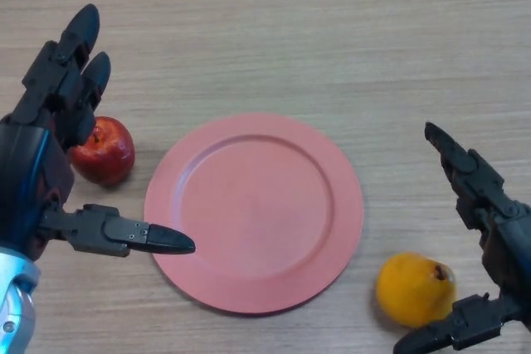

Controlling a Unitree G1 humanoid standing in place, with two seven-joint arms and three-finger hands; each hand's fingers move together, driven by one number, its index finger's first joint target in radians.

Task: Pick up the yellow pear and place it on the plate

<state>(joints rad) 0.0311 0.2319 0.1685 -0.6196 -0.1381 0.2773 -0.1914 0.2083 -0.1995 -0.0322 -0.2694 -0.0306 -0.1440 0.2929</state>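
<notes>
The yellow pear (413,289) lies on the wooden table at the lower right, just right of the pink plate (254,212), which holds nothing. My right hand (489,234) hovers around the pear from the right, open: its fingers reach up past the pear's far side and its thumb points in below the fruit, neither touching it. My left hand (51,151) is at the left edge, open, fingers straight and thumb stretched over the plate's left rim.
A red apple (104,150) sits on the table left of the plate, partly behind my left hand's fingers. Bare wooden tabletop stretches across the far half of the view.
</notes>
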